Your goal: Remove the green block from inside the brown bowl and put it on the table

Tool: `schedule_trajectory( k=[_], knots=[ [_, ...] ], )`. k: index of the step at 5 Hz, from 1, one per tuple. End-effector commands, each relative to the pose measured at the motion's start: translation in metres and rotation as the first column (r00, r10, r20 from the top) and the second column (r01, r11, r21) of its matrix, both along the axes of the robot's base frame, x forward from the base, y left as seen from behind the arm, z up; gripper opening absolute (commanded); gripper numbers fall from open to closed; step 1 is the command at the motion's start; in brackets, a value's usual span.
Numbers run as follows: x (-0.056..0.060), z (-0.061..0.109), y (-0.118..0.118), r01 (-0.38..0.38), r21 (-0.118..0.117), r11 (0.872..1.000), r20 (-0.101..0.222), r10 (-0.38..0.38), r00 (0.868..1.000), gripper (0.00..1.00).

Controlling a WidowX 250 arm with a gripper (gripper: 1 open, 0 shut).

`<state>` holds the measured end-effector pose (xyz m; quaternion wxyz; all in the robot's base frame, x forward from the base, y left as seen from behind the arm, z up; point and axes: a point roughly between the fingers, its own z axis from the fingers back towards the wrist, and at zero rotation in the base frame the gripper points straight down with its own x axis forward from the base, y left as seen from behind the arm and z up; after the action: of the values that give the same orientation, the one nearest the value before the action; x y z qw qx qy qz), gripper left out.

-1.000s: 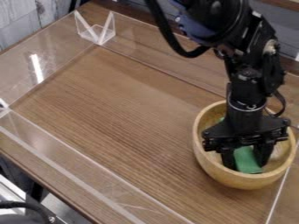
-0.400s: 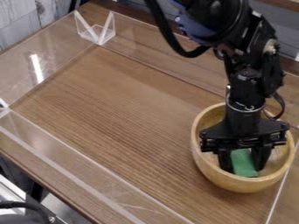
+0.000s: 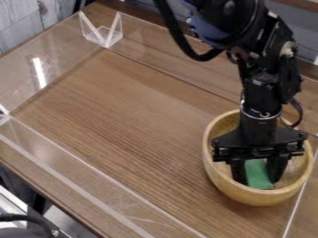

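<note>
The brown bowl stands at the table's near right corner. Inside it lies the green block, partly covered by the black gripper, which reaches straight down into the bowl. Its fingers sit on either side of the block and are shut on it. The block still looks low in the bowl, near its bottom. The wood-grain table stretches away to the left.
Low clear plastic walls run along the table's edges. A clear plastic stand sits at the far left corner. The black arm rises from the bowl toward the back right.
The gripper with the block has crept slightly left and down inside the bowl since a second ago. Between the last two frames nothing visibly moved.
</note>
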<state>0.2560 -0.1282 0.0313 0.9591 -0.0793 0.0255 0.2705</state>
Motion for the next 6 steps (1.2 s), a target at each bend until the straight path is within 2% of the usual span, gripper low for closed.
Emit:
schedule_trajectory(
  k=[1, 6],
  knots=[
    [0.0076, 0.0214, -0.0038, 0.009, -0.029, 1.0, 0.064, -0.007, 0.998, 0.0],
    [0.0112, 0.0292, -0.0042, 0.043, -0.04, 0.998, 0.082, -0.039, 0.996, 0.0]
  ],
)
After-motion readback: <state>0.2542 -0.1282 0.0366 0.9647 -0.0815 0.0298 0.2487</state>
